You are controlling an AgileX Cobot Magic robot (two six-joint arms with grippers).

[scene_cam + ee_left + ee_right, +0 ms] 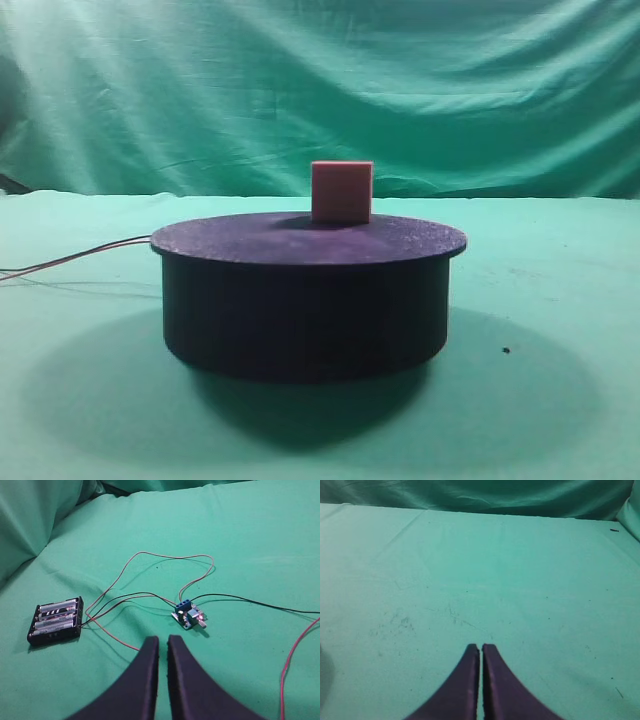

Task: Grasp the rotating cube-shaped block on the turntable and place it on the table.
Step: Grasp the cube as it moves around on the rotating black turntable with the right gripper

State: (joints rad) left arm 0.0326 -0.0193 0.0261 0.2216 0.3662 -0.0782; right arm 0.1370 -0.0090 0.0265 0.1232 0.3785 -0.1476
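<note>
Both grippers were drawn in with nothing between their fingers: the left gripper [163, 641] showed its two dark fingers nearly together, a narrow slit of green cloth between the tips, and the right gripper [481, 647] had its fingers pressed to a hairline gap over bare cloth. Neither gripper appeared in the exterior high view. In that view the cube-shaped block [342, 192] sat upright on the flat top of the turntable [305, 300], toward the far edge of the disc and a little right of its centre, one pale pink face turned to the camera. The turntable stood on the table [560, 300], casting a broad shadow on the green cloth around its base, and thin wires [80, 255] ran off from its left side toward the frame edge. Below the left gripper, in the left wrist view, a black battery holder [55, 621] loaded with cells lay on the cloth at the left, and a small blue circuit board [189, 615] with a lit red indicator lay just ahead of the fingertips, red and black leads looping between the two and trailing off to the right. A draped green backdrop [320, 90] hung behind the table.
</note>
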